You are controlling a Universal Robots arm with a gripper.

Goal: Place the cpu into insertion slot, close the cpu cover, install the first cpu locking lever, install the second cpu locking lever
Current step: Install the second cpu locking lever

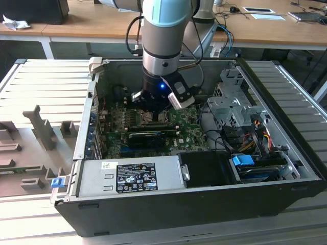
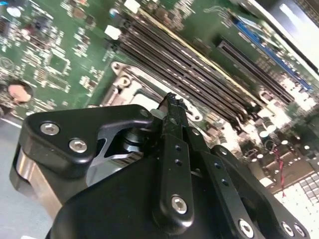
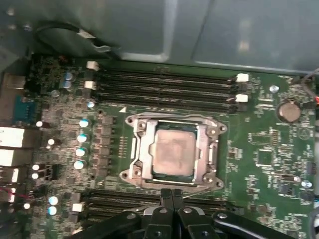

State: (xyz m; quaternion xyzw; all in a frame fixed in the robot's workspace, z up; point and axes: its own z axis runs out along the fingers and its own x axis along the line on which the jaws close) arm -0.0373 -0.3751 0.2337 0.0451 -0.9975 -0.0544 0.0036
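Pale silvery-grey square cpu [image 3: 173,156] sits in silver-rimmed dark insertion slot [image 3: 141,158], thin silvery frame cpu cover [image 3: 206,152] down. Gripper [image 3: 171,195] jaws pinched together, empty, just beside socket edge. For levers: push low & slow, w/o scraping green board [image 3: 269,149].

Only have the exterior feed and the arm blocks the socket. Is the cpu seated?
Observer: Yes. In the first wrist view the cpu lies flat inside the insertion slot.
Operator: Cover down?
Observer: The cpu cover lies flat, framing the chip. I cannot tell whether the levers are latched.
Operator: Where's the gripper, and is it holding anything?
Observer: The gripper is shut with nothing between its fingers. Its tip is at the cover's edge, on the side where the long black slots run.
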